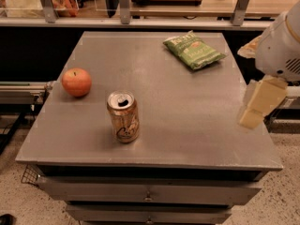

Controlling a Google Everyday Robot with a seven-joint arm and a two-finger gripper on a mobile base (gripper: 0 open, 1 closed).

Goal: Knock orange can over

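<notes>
The orange can (123, 116) stands upright on the grey table (187, 107), toward the front left, with a silver top and a dark swirly logo on its side. The gripper (259, 102) hangs at the right edge of the table, below the white arm housing (281, 46), well to the right of the can and apart from it. Only pale cream finger parts show.
A round orange-red apple (76, 82) sits at the table's left side, behind and left of the can. A green chip bag (193, 50) lies at the back right. Drawers (147, 196) sit under the tabletop. A shelf with metal posts (124, 3) runs behind.
</notes>
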